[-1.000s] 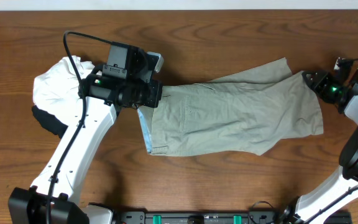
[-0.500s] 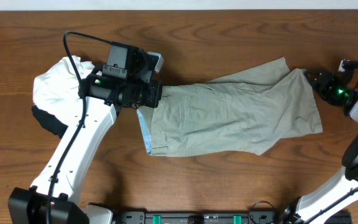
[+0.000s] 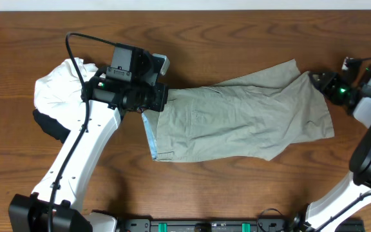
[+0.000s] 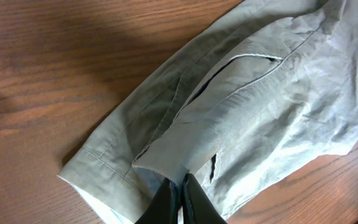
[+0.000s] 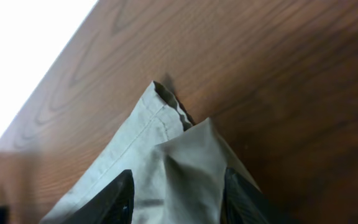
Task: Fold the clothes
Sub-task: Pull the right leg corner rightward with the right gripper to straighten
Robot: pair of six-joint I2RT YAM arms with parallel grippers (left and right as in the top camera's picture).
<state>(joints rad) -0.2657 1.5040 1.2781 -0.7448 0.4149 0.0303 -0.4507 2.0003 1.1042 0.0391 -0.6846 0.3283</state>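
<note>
The khaki trousers (image 3: pixel 243 122) lie across the middle of the wooden table, waistband end to the left and leg ends to the right. My left gripper (image 3: pixel 154 103) is at the waistband end, shut on a pinched fold of the trousers (image 4: pixel 260 106); its fingers (image 4: pixel 180 186) are pressed together on the cloth. My right gripper (image 3: pixel 319 80) is at the far right top corner of the leg end. Its fingers (image 5: pixel 176 199) are spread apart with the trousers' hemmed corner (image 5: pixel 179 162) lying between them.
A white garment (image 3: pixel 57 87) is bunched at the left under my left arm, with a black garment (image 3: pixel 47 125) below it. A light blue lining (image 3: pixel 149 135) shows at the waistband. The table's far edge runs along the top.
My right gripper drew back to the right off the leg corner, then came back left onto it. The leg corner shifted slightly. The left arm has not moved.
</note>
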